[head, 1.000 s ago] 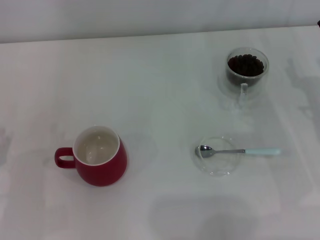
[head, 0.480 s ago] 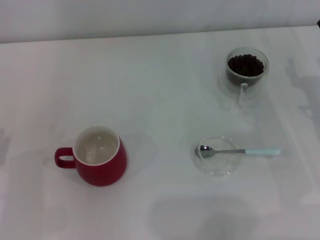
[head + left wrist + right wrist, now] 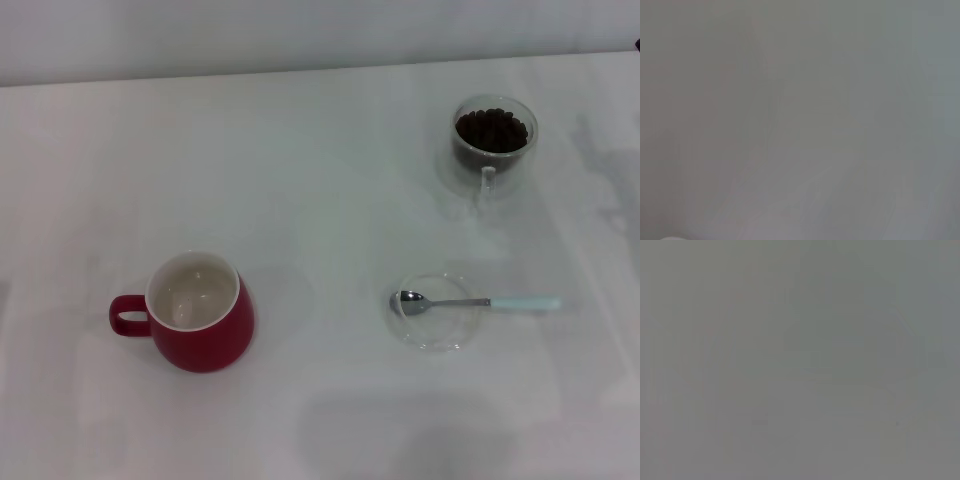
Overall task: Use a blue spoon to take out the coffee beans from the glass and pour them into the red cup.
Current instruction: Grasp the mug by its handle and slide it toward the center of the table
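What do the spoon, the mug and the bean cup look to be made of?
Blue spoon: shiny metal bowl and neck, matte pale-blue handle, probably plastic or ceramic. Red cup: glossy glazed ceramic by its look, cream inside. Glass: clear glass; the coffee beans show through its wall.

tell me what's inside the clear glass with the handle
The clear double-walled glass holds dark brown coffee beans, filling it close to the rim. Whatever lies under the top layer of beans is hidden.
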Controlling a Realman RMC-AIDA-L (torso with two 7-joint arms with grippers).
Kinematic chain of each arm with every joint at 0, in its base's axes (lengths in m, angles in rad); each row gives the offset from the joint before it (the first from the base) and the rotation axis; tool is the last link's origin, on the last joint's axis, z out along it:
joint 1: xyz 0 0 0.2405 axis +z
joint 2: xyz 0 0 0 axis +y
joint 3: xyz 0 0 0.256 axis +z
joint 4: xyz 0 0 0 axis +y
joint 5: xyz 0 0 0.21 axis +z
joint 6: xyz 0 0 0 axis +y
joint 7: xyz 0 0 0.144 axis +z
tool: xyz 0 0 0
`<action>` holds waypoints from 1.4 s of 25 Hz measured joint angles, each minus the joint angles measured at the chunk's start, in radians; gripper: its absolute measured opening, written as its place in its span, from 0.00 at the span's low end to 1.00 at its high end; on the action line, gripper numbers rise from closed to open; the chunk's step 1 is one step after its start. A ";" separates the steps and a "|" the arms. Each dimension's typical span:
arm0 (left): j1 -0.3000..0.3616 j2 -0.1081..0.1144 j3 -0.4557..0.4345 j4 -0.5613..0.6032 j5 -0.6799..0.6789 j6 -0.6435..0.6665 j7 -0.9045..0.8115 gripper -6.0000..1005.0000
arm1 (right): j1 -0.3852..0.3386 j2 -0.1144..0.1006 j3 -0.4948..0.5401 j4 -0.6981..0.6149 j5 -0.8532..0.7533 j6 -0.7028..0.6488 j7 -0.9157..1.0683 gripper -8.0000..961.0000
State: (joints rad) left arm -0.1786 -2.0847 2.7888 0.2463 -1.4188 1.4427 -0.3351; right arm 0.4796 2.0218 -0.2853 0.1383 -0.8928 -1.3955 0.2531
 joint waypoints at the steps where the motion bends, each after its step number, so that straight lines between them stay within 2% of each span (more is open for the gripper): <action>1: 0.002 0.000 0.000 0.001 0.000 0.000 0.001 0.87 | 0.000 0.000 0.000 0.000 0.000 0.000 0.000 0.91; 7: 0.021 -0.001 0.001 -0.003 0.011 0.004 0.005 0.87 | 0.001 0.000 0.001 -0.011 0.001 0.011 0.000 0.91; 22: 0.127 0.000 0.002 -0.044 0.130 0.113 0.094 0.87 | 0.009 -0.001 0.002 -0.025 0.002 0.023 0.000 0.91; 35: 0.127 -0.002 0.003 -0.047 0.240 0.108 0.243 0.87 | 0.006 0.000 0.002 -0.025 0.000 0.023 0.000 0.91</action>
State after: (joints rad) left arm -0.0514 -2.0865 2.7915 0.1993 -1.1784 1.5509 -0.0923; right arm 0.4855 2.0218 -0.2837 0.1135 -0.8928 -1.3727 0.2531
